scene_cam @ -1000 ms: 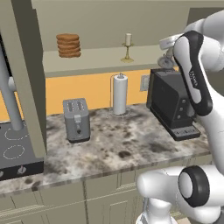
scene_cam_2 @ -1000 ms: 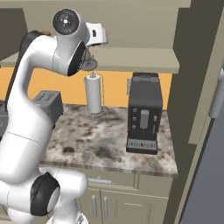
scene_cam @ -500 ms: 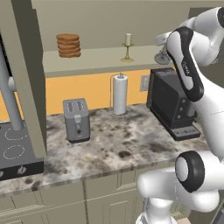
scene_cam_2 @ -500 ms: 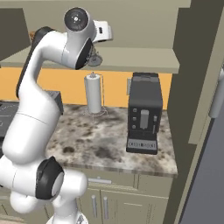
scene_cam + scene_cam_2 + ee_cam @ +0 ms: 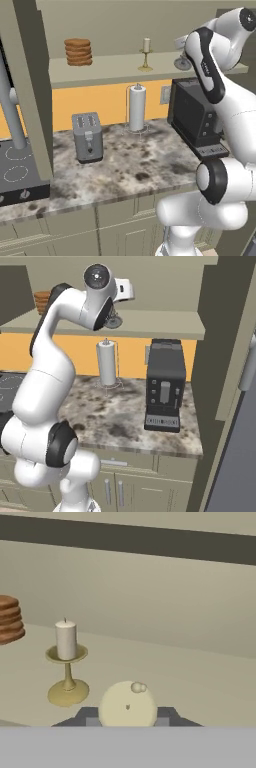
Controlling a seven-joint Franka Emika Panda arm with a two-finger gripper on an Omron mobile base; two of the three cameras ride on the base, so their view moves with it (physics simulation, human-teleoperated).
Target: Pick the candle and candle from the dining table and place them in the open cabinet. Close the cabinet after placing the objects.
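The open cabinet [image 5: 120, 67] is entered at shelf level, where the brass-gold candle [image 5: 66, 662] is already standing upright near a stack of brown discs [image 5: 78, 51]. The gripper [image 5: 127, 714] is clenched on the silver-grey candle [image 5: 127, 705], held just above the shelf. If it is released tilted or swung sideways, either candle could be toppled.

Over the last second I've swung the arm [image 5: 210, 65] up and forward; its upper link now rises toward the top corner in my left view. The pincer [image 5: 127, 712], clamped on the grey candle [image 5: 127, 704], has carried its holder further in over the cabinet shelf [image 5: 110, 67], closer to the brass candle [image 5: 146, 52].
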